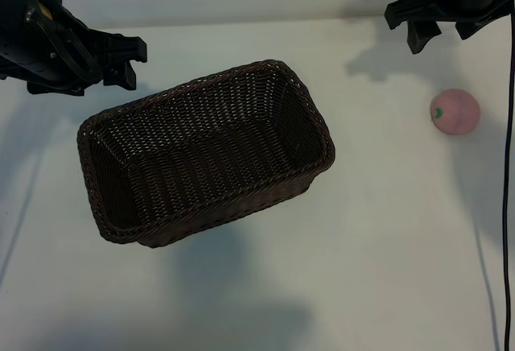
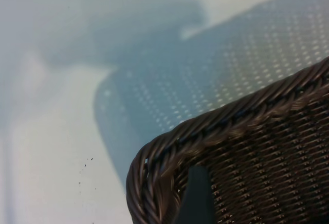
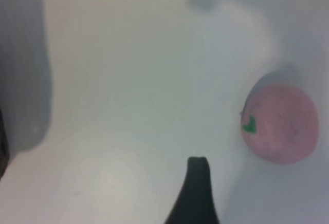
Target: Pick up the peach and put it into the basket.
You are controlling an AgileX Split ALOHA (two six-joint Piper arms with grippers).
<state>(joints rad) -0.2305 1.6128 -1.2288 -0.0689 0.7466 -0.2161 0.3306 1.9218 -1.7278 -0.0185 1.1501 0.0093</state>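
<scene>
The peach, small, pale pink with a green stem mark, lies on the white table at the right, well apart from the basket. The dark-brown wicker basket sits slanted in the middle with nothing inside. My right gripper hovers open and holding nothing at the back right, a little behind the peach. The right wrist view shows the peach off to one side of one dark finger. My left gripper hangs open by the basket's back-left corner. One of its fingers is over the braided rim.
A black cable runs down the right edge of the exterior view. The white table stretches bare in front of the basket and between the basket and the peach. Both arms cast soft shadows on it.
</scene>
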